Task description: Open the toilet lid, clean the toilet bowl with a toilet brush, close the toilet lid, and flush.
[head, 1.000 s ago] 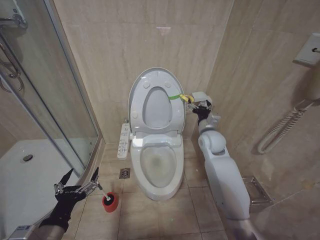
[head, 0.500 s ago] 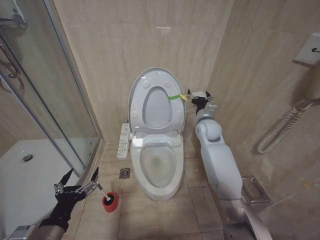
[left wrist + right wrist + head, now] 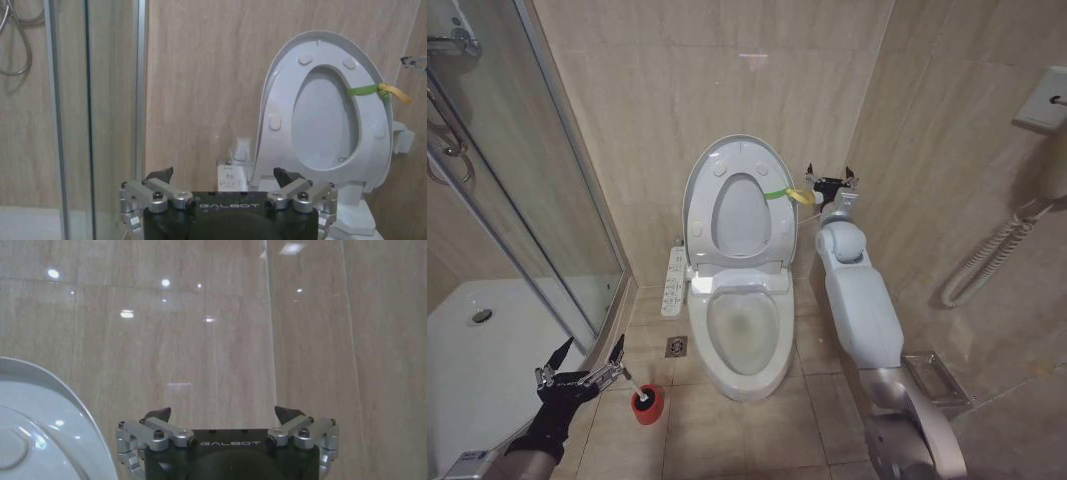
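- The right arm reaches forward along the toilet's right side, elbow low, forearm rising to the right end effector (image 3: 829,180), which sits just beside the raised toilet lid's (image 3: 735,205) outer edge.
- Its fingers are spread apart and hold nothing; the yellow-green strap loop (image 3: 793,195) hangs free between the lid edge and the fingertips, apart from them.
- In the right wrist view the same end effector (image 3: 223,415) faces the tiled wall, with the lid's curved rim (image 3: 60,430) close at one side.
- The left arm is low near the shower's glass door, wrist bent forward; the left end effector (image 3: 580,368) is spread wide and empty — just beside the red holder cup (image 3: 646,405) on the floor.
- The toilet brush (image 3: 630,381) stands in that cup, its white handle slanting up toward the left fingertips; I cannot tell whether they touch.
- The lid and seat lean upright against the back wall, leaving the toilet bowl (image 3: 745,335) fully uncovered.
- Open floor lies on both sides of the bowl — narrower on the right, where the arm runs near the side wall.
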Robot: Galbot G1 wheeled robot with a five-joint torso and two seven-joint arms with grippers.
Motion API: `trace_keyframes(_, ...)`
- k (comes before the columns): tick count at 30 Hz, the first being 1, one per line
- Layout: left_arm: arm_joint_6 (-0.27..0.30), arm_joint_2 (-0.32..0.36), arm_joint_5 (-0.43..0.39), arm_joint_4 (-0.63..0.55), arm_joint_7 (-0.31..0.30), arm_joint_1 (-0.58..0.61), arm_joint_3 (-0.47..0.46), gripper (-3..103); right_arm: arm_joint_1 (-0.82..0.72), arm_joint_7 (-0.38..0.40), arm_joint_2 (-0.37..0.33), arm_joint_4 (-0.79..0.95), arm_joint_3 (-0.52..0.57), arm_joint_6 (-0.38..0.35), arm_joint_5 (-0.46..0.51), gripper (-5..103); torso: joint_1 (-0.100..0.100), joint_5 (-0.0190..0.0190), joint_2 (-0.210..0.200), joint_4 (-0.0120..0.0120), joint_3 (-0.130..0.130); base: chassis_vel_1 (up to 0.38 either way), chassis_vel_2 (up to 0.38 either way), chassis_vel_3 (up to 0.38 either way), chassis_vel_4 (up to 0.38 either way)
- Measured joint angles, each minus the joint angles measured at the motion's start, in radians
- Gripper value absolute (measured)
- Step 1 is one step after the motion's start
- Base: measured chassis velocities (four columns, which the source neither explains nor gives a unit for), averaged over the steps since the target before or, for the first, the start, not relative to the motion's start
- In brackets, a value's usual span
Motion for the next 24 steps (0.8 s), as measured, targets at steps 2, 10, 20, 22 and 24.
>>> trace_keyframes(2, 0.0, 0.0, 0.0, 0.0, 0.0, 0.0, 0.0, 98, 0.021, 0.0, 0.012, -0.03, 0.0, 0.014, -0.019, 100, 0.0, 0.0, 0.0, 0.0002, 0.0, 0.0, 0.0, 0.0, 0.0)
trace_keyframes(10, 0.0, 0.0, 0.0, 0.0, 0.0, 0.0, 0.0, 98, 0.064, 0.002, 0.035, -0.093, 0.002, 0.062, -0.031, 100, 0.0, -0.0001, 0.0, 0.0002, 0.0, 0.0, 0.0, 0.0, 0.0)
trace_keyframes(20, 0.0, 0.0, 0.0, 0.0, 0.0, 0.0, 0.0, 98, 0.099, 0.073, 0.072, -0.219, 0.02, 0.172, -0.123, 100, 0.0, -0.0001, 0.0, 0.0002, 0.0, 0.0, 0.0, 0.0, 0.0)
trace_keyframes(22, 0.0, 0.0, 0.0, 0.0, 0.0, 0.0, 0.0, 98, 0.103, 0.078, 0.078, -0.236, 0.022, 0.185, -0.137, 100, 0.0, -0.0001, 0.0, 0.0001, 0.0, 0.0, 0.0, 0.0, 0.0)
trace_keyframes(24, 0.0, 0.0, 0.0, 0.0, 0.0, 0.0, 0.0, 98, 0.12, 0.09, 0.089, -0.283, 0.029, 0.224, -0.177, 100, 0.0, -0.0001, 0.0, 0.0001, 0.0, 0.0, 0.0, 0.0, 0.0)
